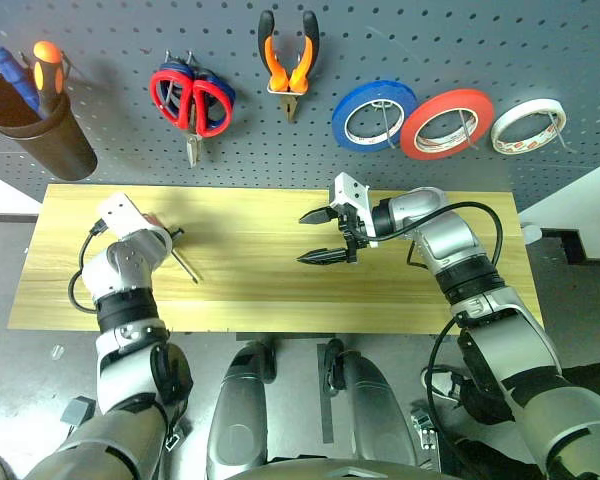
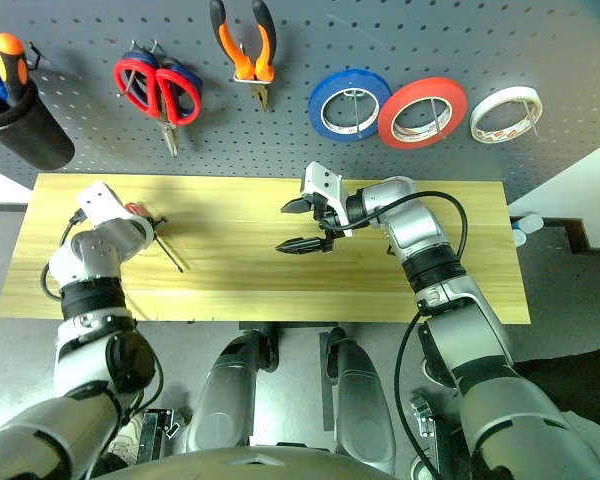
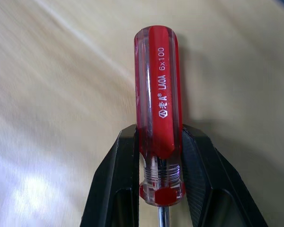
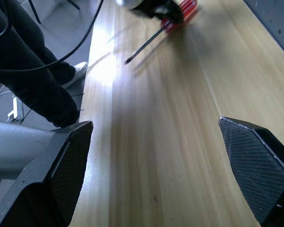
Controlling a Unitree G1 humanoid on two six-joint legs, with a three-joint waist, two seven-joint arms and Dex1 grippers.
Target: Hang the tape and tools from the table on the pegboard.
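Left fingers (image 3: 120, 165) clamped either side of the red-handled screwdriver (image 3: 157, 104).

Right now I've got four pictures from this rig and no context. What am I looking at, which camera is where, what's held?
It is a humanoid robot with two arms, each ending in a two-fingered black tool. The two wide pictures come from its head, looking down over a wooden table set against a grey pegboard. The other two come from cameras on its wrists, looking along the fingers.

The left tool is shut on a red-handled screwdriver, its shaft slanting over the table. The right tool is open, holding nothing.

Already on the pegboard: red-handled scissors, orange-and-black pliers, and blue, red and white tape. A dark cup holds more tools.
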